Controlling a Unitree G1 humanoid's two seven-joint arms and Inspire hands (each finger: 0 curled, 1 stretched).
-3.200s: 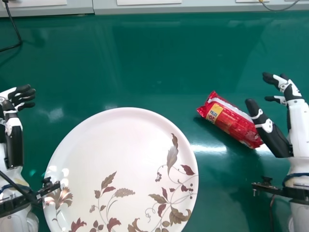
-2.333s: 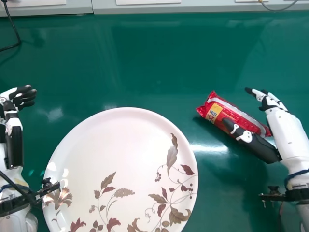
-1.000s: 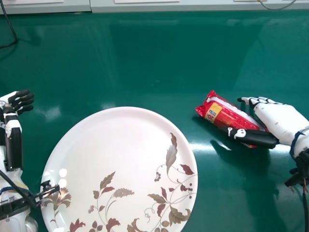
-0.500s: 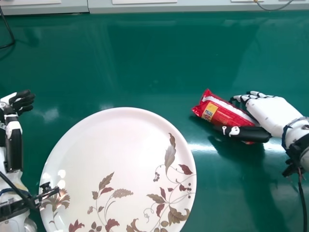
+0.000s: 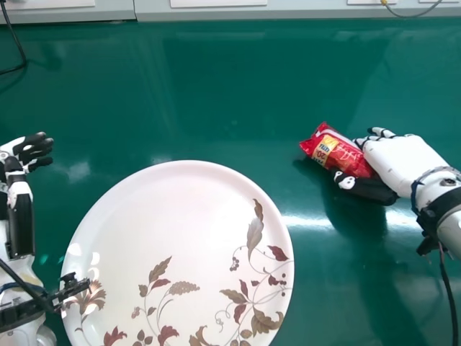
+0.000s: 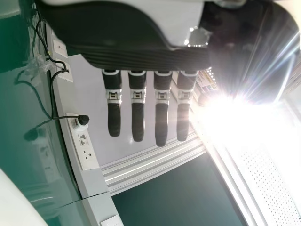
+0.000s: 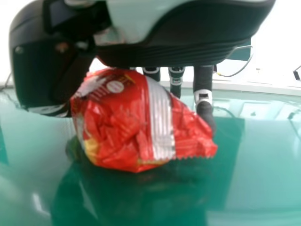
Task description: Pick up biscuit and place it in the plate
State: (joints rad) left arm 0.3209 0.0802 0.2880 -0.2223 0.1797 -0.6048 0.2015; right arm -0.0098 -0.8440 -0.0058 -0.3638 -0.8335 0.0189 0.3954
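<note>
In the head view my right hand (image 5: 400,162) is shut on the red biscuit packet (image 5: 333,150), thumb along the near side and fingers over the far side. The packet's left end sticks out to the left of the hand. The right wrist view has the biscuit packet (image 7: 127,122) between the thumb and fingers of my right hand (image 7: 204,96). The large white plate (image 5: 180,223) with a leaf pattern lies left of the packet, apart from it. My left hand (image 5: 27,155) stays idle beyond the plate's left side, fingers relaxed; the left wrist view has my left hand (image 6: 161,113) too.
The green table (image 5: 238,86) carries the plate and has a grey strip (image 5: 302,10) along its far edge. A black cable (image 5: 19,47) lies at the far left corner. Sockets (image 6: 84,146) and a cable are on the edge strip in the left wrist view.
My right hand came in from the right and closed round the packet. The packet has shifted slightly away from the robot and turned a little. The left hand and plate stay put.
</note>
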